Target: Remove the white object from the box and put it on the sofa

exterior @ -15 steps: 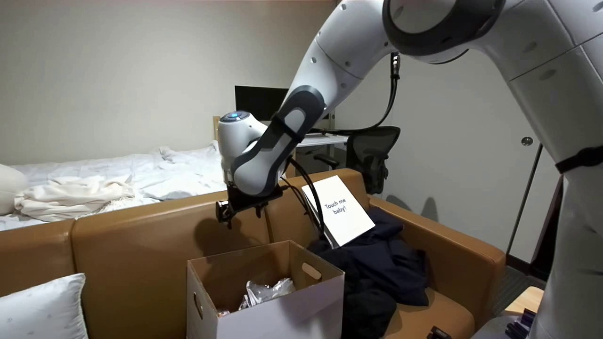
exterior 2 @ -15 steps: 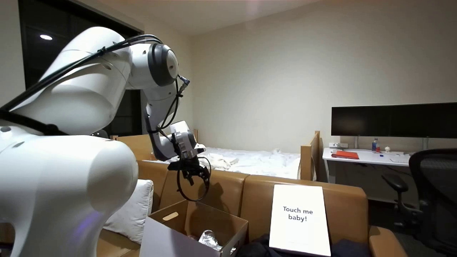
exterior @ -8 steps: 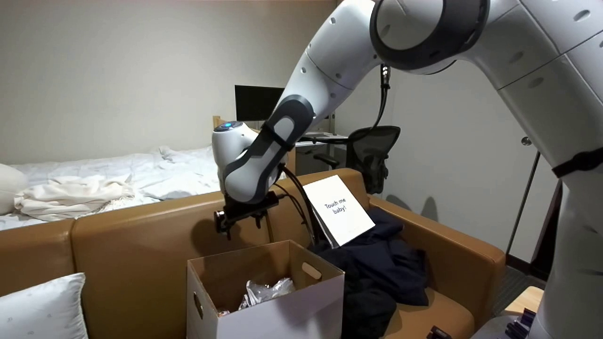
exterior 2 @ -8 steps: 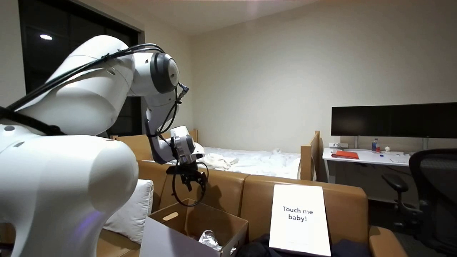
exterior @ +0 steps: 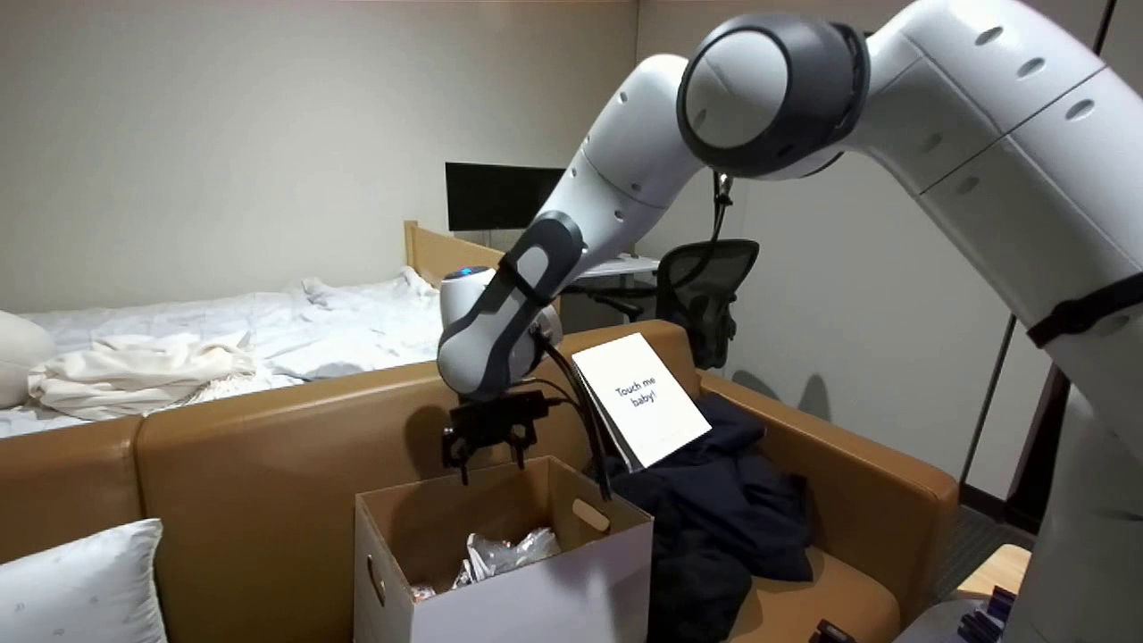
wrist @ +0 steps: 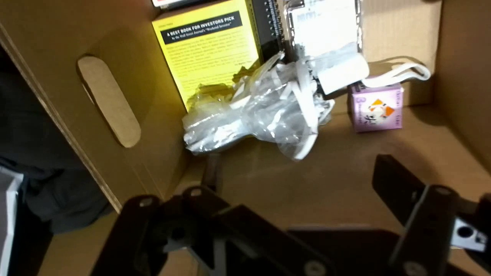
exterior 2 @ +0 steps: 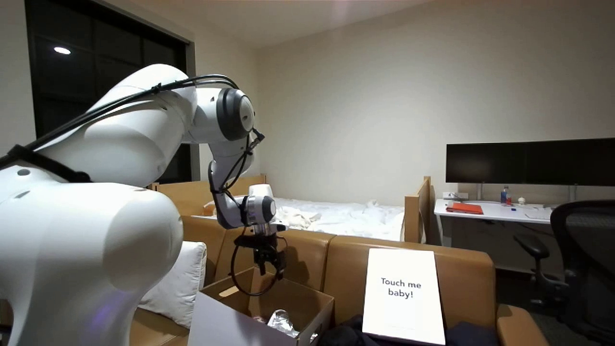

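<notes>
In an exterior view, the gripper (exterior: 491,471) is hovering over the box (exterior: 527,603) — presumably for reaching in. In an exterior view, the sofa (exterior 2: 346,269) is rising behind. Wrist view: fingers (wrist: 396,188) are standing wide, holding nothing; what is probably the white object (wrist: 264,115) is lying inside, plastic-wrapped.

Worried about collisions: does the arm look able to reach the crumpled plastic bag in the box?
Probably yes: the gripper hangs open above the open-topped box, and nothing visible blocks its way to the crumpled plastic bag.
</notes>
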You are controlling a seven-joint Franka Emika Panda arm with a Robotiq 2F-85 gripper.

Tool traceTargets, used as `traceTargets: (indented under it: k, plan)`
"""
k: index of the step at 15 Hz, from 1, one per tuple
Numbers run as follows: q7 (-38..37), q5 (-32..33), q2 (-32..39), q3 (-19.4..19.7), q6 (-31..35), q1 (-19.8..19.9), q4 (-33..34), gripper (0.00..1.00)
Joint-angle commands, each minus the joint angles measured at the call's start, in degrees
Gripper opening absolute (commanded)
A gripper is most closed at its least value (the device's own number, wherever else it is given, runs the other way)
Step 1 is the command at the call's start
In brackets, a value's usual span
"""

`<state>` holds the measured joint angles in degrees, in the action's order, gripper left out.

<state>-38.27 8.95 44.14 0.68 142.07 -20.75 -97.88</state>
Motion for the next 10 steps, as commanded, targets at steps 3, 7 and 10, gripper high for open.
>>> traceTargets:
  k: [3,7,10]
  plan:
    - [-5.05,-8.42,8.19,2.66,1.06,3.82,7.11,1.0]
    - [-11.18,-14.68,13.41,2.34,-0.23,4.26,12.31,1.0]
    - [-17.25,-17.66,17.08,2.69,0.35,4.37,13.96,1.0]
